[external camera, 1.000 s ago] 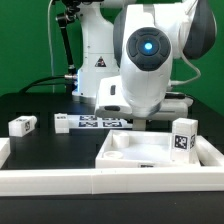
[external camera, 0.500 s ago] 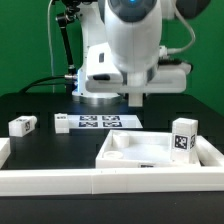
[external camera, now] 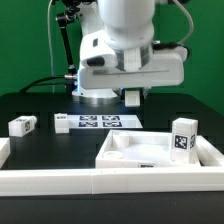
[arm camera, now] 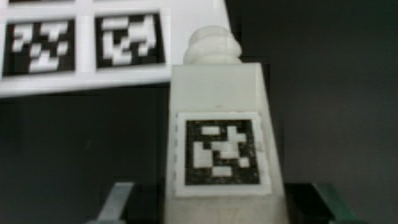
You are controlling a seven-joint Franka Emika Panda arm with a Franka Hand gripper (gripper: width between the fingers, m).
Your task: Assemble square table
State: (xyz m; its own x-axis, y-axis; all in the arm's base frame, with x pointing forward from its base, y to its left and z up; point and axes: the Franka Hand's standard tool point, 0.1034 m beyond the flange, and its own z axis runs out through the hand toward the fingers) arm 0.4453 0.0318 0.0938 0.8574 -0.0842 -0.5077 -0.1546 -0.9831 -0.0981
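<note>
Tool (arm camera: 217,199) clamped on held leg (arm camera: 219,130), tag facing wrist camera, above marker board (external camera: 100,122). Upright leg (external camera: 182,137) at tabletop (external camera: 112,152) corner. Loose leg (external camera: 22,125) lies on table (external camera: 45,148), exterior view's left.

leg in my jaws (arm camera: 219,120): white, one black-and-white square tag
my jaws: dark grey
tabletop (external camera: 125,148): plain white
marker board (external camera: 97,122): white, black-and-white tags
table (external camera: 40,150): black
my arm (external camera: 125,20): white
backdrop (external camera: 20,40): green
</note>
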